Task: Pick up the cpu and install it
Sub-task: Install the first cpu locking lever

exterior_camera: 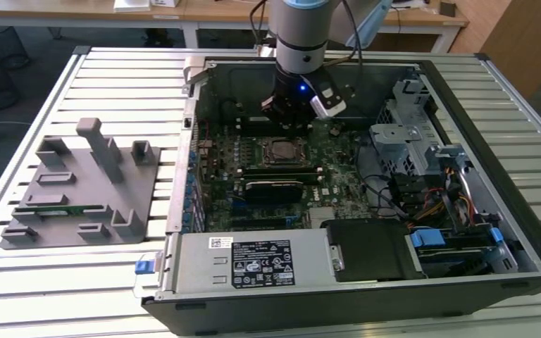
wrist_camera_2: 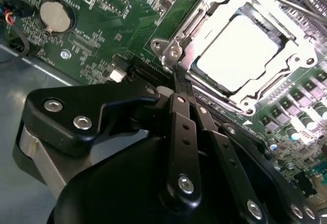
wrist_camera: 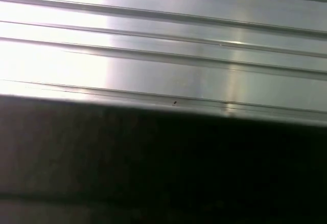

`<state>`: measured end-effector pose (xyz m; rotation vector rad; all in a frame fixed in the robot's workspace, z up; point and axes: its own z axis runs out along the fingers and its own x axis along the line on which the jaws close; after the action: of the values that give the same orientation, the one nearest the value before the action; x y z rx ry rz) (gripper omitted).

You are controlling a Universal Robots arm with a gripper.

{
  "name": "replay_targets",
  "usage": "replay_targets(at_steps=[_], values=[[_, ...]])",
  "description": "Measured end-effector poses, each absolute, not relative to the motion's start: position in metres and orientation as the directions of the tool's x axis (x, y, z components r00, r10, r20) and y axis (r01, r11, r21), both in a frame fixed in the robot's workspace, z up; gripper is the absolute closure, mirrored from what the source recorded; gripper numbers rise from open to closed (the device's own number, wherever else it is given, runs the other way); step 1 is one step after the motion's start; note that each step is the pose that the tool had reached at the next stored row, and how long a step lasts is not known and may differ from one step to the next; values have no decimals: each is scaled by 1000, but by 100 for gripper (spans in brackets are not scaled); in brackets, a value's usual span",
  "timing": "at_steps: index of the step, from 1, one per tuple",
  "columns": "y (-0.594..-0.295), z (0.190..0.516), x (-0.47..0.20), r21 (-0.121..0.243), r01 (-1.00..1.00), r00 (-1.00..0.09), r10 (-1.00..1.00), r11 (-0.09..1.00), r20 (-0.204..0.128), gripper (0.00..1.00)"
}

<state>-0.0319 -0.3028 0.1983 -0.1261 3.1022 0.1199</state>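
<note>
The cpu (wrist_camera_2: 237, 50) lies flat in its socket on the green motherboard (wrist_camera_2: 117, 24), its silver top showing inside the socket's metal frame. In the exterior view the cpu (exterior_camera: 280, 150) sits near the middle of the open computer case (exterior_camera: 496, 211). My gripper (exterior_camera: 287, 125) hangs inside the case just behind the socket. In the second wrist view the gripper (wrist_camera_2: 179, 81) has its two thin black fingers (wrist_camera_2: 183, 127) pressed together with nothing between them. Their tips stand beside a corner of the socket frame, apart from the cpu.
A grey fixture plate (exterior_camera: 78, 190) with upright blocks and a green memory stick (exterior_camera: 59, 209) lies at the exterior view's left on the slatted metal table (exterior_camera: 82, 289). The power supply (exterior_camera: 251, 262), drive cage (exterior_camera: 407, 137) and cables (exterior_camera: 439, 211) crowd the case. A coin battery (wrist_camera_2: 53, 15) sits on the board.
</note>
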Motion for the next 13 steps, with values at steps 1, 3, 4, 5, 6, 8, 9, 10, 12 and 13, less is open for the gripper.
replay_targets(at_steps=[1,3,4,5,6,8,9,10,12,13], values=[[-303,201,-32,75,-82,-996,-80,994,-37,89],[-303,207,-32,75,-82,-996,-80,994,-37,89],[-303,209,-32,75,-82,-996,-80,994,-37,89],[-303,209,-32,74,-83,-996,-80,994,-37,89],[-303,209,-32,73,-83,-996,-80,994,-37,89],[-305,209,-32,72,-83,-996,-80,994,-37,89],[-306,209,-32,72,-83,-996,-80,994,-37,89],[-306,209,-32,72,-83,-996,-80,994,-37,89],[-307,209,-32,72,-83,-996,-80,994,-37,89],[-308,209,-32,72,-82,-996,-80,994,-37,89]])
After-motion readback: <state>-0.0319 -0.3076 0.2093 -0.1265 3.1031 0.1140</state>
